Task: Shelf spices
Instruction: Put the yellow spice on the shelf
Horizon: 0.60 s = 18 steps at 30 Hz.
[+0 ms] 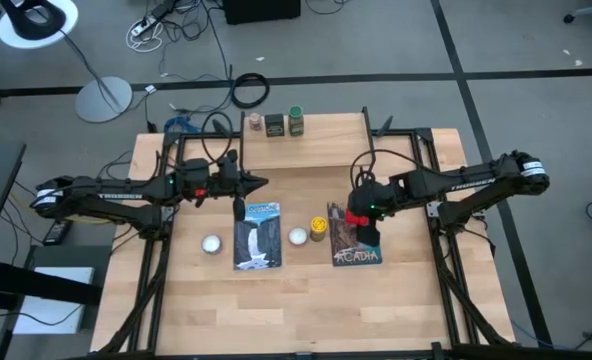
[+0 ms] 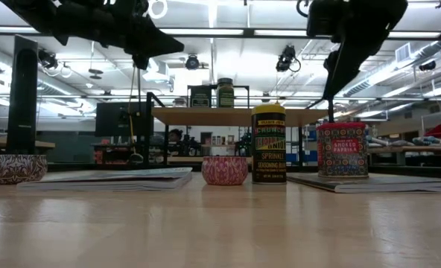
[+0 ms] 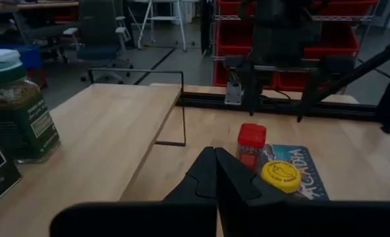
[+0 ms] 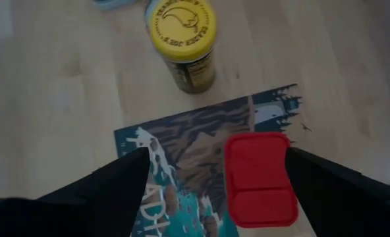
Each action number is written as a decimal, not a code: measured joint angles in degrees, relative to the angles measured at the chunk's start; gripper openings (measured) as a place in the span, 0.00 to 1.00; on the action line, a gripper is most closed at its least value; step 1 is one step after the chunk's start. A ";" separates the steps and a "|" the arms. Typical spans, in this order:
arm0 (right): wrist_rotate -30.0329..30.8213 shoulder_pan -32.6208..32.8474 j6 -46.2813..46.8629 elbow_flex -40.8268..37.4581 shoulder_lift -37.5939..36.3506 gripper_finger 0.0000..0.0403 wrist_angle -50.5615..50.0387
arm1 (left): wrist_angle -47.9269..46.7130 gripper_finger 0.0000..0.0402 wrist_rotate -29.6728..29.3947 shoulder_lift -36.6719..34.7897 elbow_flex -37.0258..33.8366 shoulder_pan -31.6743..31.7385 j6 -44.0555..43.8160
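The red boxy tin (image 1: 357, 219) (image 4: 261, 178) stands upright on the right picture book (image 1: 354, 243). My right gripper (image 4: 218, 155) hangs open above it, one finger on either side, clear of the tin in the low view (image 2: 342, 149). The yellow-capped jar (image 1: 318, 228) (image 4: 182, 39) stands on the table beside that book. On the shelf (image 1: 316, 145) (image 2: 228, 115) stand the tiny brown jar (image 1: 252, 122), the dark square tin (image 1: 274, 125) and the green jar (image 1: 296, 120) (image 3: 14, 105). My left gripper (image 1: 259, 183) (image 3: 215, 171) is shut, in the air at the shelf's near edge.
A second picture book (image 1: 258, 235) lies left of centre. Two candles in patterned tins (image 1: 212, 243) (image 1: 297, 236) rest on the table on either side of it. The black frame rails (image 1: 166, 200) run along the table's left and right sides. The near half of the table (image 1: 306, 310) is bare wood.
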 joint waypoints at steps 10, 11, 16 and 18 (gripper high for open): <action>2.70 -0.84 -2.90 0.00 0.20 0.87 -0.97 | -1.24 0.00 0.00 -0.17 0.00 0.00 1.54; 3.33 -0.91 -3.64 0.00 0.20 0.87 -0.06 | -1.24 0.00 0.00 -0.17 0.00 0.00 1.60; 3.26 -1.37 -7.50 0.00 0.20 0.85 7.18 | -1.06 0.00 -0.08 -0.87 0.02 0.00 1.60; 1.46 -2.06 -7.65 0.00 0.20 0.84 9.48 | -2.03 0.00 -0.44 -1.67 -0.01 0.00 1.62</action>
